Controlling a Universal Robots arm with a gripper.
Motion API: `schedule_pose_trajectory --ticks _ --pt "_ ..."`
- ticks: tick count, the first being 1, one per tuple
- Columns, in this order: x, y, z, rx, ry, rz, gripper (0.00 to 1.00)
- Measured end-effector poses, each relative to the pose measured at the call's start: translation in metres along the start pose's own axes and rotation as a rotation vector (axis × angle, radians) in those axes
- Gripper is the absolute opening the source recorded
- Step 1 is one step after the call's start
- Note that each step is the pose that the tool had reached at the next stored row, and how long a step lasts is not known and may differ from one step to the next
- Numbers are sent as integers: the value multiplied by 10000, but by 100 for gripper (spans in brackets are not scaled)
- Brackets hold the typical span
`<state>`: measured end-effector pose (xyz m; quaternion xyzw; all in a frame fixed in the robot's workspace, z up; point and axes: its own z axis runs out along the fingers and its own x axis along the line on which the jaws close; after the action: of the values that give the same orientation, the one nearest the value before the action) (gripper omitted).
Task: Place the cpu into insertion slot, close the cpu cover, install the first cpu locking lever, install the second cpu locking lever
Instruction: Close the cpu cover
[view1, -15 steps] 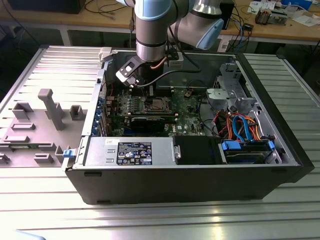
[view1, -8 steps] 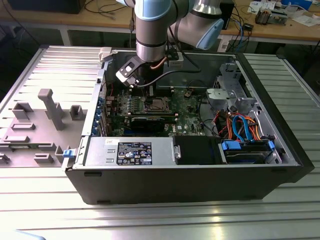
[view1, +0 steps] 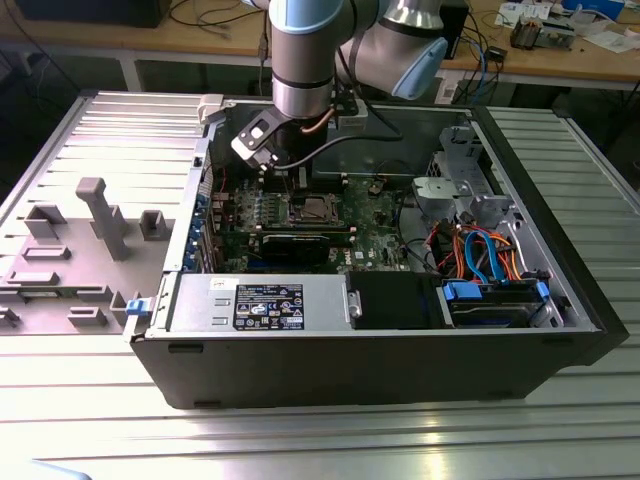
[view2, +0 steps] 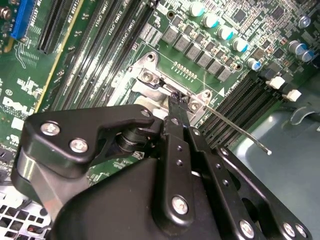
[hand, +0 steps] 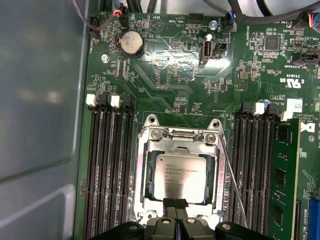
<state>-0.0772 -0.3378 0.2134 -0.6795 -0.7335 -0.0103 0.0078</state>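
The pincer (hand: 175, 204) hangs low over the socket, at the edge of the metal frame. Its two black fingertips (hand: 169, 203) are pressed together, with nothing visible between them. It may be touching the frame there, but I cannot tell.

Just beyond the tips, the cpu (hand: 182, 170) lies flat in the insertion slot (hand: 150, 121), silver top up. The cpu cover (hand: 216, 172) lies down around it, so the chip shows through the window. By this the first two steps look done.

The levers look like the work left. One thin locking lever (hand: 233, 186) runs slanting away from the socket corner, between the cover and the black memory slots (hand: 252, 165). In the second wrist view it juts out free over the board (its bent end hanging in the air), so I judge it not yet latched. Whether the opposite lever is hooked down I cannot tell.

Farther out lies the green motherboard (hand: 165, 65). In the exterior view the open computer case (view1: 380, 350) sits on a ribbed metal tabletop (view1: 300, 440).
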Motion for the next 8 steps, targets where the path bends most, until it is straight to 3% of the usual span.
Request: schedule_pose_trajectory --ticks 8 --pt "-14 178 0 12 0 3 11"
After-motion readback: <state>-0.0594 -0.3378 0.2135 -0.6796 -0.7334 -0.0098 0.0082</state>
